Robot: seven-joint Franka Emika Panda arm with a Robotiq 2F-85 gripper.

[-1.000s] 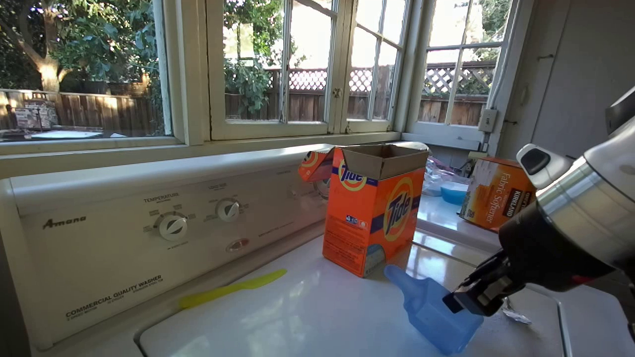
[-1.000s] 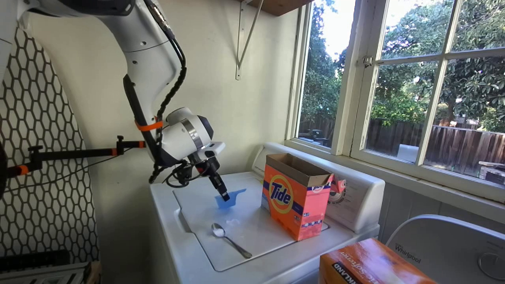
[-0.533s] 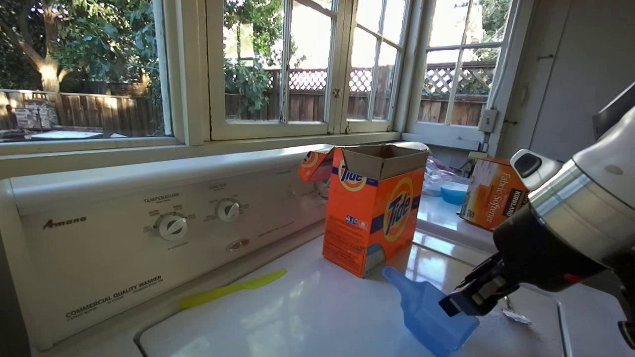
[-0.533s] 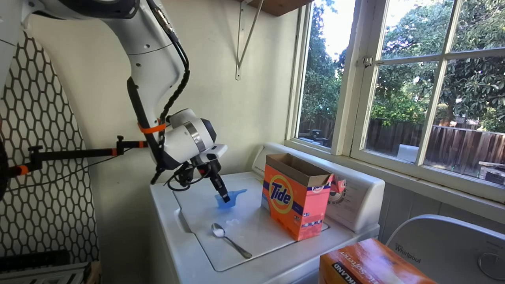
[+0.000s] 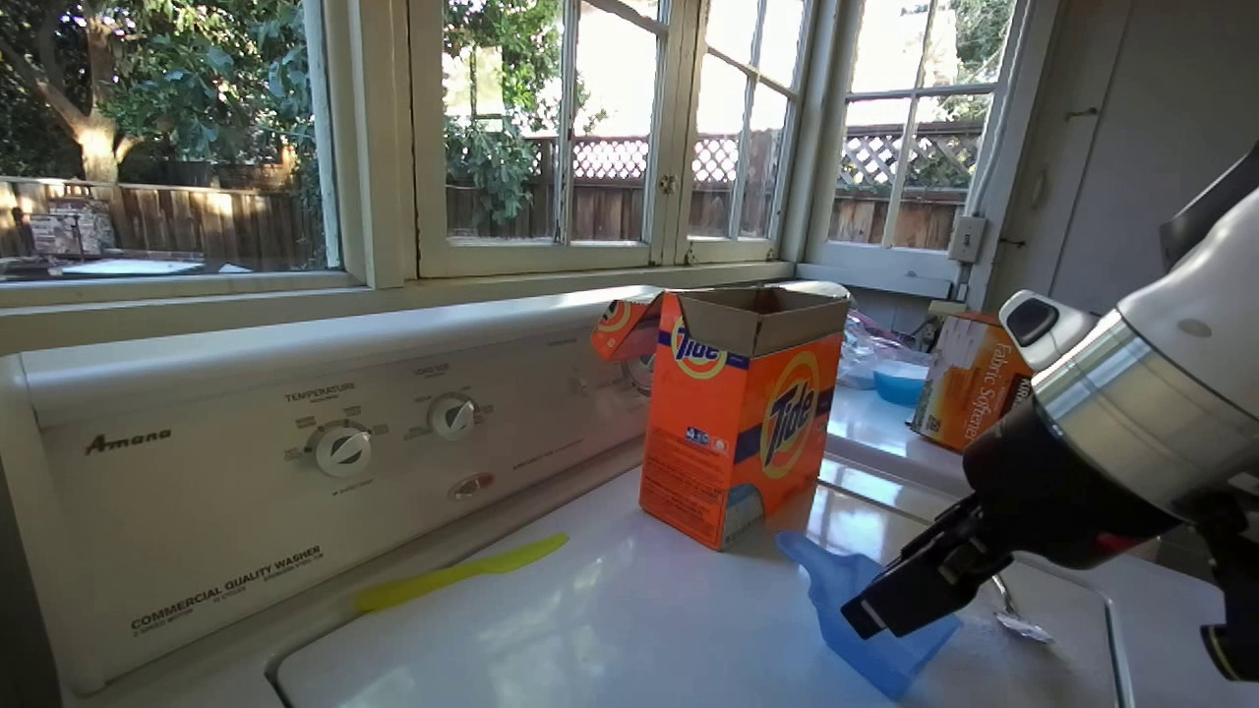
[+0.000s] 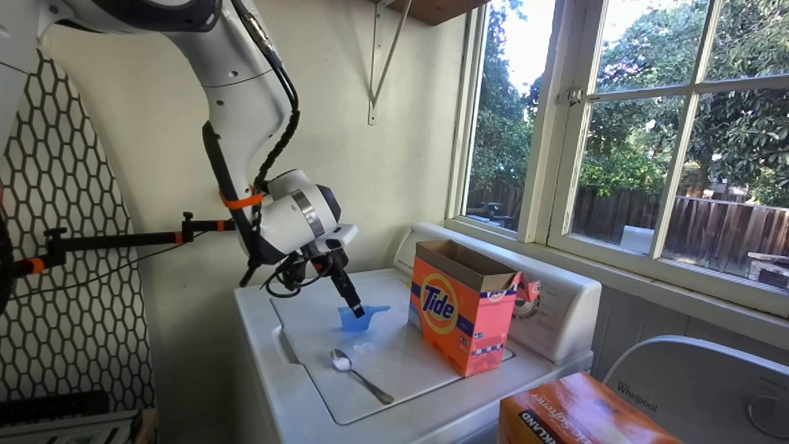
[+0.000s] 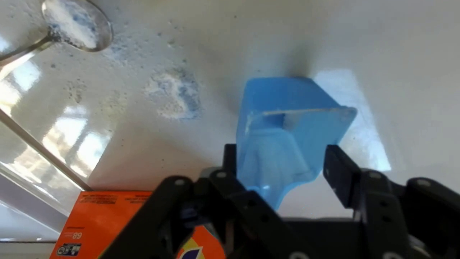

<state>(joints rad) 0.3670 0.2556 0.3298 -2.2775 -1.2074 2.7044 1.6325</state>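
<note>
The hand [image 7: 278,162] has its fingers apart, the blue scoop [image 7: 280,144] just below and between them in the wrist view; whether it touches either finger is unclear. Near the hand, on the washer [image 5: 590,629] beneath it, are a spoon [image 7: 103,30] of white powder [image 7: 73,21] and an upright, open orange box [image 6: 441,314]. A yellow utensil [image 5: 462,573] lies farther away.

Both exterior views across the same washer [image 5: 590,610], windows [image 5: 672,187] beyond; wrist view downward, close.
</note>
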